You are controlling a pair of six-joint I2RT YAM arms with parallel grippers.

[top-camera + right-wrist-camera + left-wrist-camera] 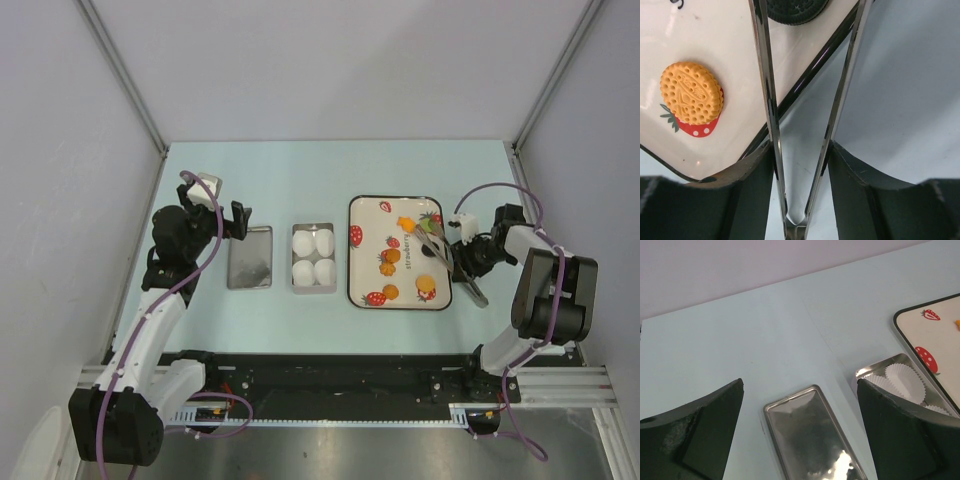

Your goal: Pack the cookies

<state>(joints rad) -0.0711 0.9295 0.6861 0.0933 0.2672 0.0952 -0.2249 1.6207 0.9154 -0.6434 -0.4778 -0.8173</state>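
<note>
Right wrist view: right gripper (800,150) pinches tongs (765,75) whose arms flank a black cookie (795,10) — top centre of frame. Left gripper (800,385) spread wide.

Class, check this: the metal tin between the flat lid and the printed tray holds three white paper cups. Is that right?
No. The tin holds four white paper cups, not three, as the top external view shows. It does sit between the lid and the tray.
</note>
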